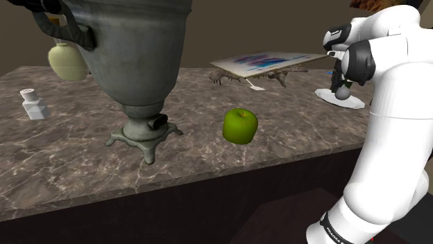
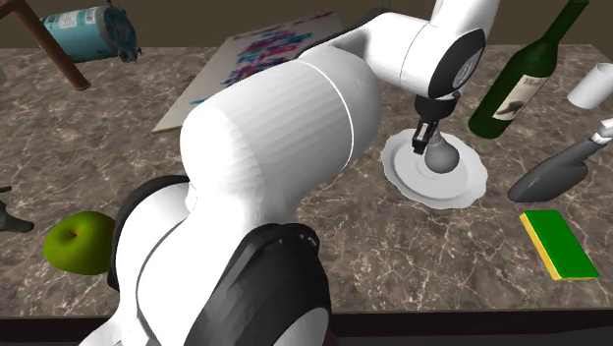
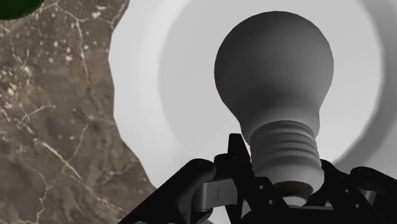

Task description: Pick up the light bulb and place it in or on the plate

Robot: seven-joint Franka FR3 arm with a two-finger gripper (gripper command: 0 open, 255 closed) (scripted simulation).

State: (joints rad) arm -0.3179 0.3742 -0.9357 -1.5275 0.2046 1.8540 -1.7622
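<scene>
— What's the biggest thing in front of you?
— The brown marble counter (image 1: pixel 69 163), polished and veined in pale lines, with a straight front edge. Reaching over it is the white robot arm (image 2: pixel 285 138), smooth-shelled and rounded at every joint.

— And that grey bulk?
— A dull grey metal urn (image 1: pixel 139 48) on a splayed, footed base, well apart from the black two-finger gripper (image 2: pixel 425 136). Much nearer the gripper stands a dark green wine bottle (image 2: pixel 516 88) with a pale label, just off the rim of the plate.

— Which plate?
— A white round plate (image 2: pixel 462 192) with a wavy, scalloped rim and a shallow hollow middle, directly under the gripper. On the side away from the bottle, bare marble lies open. A flat green sponge (image 2: pixel 558 244) with a yellow edge lies near, clear of the rim.

— Anything rounder?
— A glossy green apple (image 1: pixel 240 125), well apart from the gripper, with bare counter between it and the plate.

— And the bulb?
— A matt grey pear-shaped light bulb (image 3: pixel 273 70) with a ridged screw base, its round end pointing away from the gripper, over the plate's middle. Whether it touches the plate I can't tell.

— The fingers?
— Clamped on the screw base, holding the bulb.
</scene>
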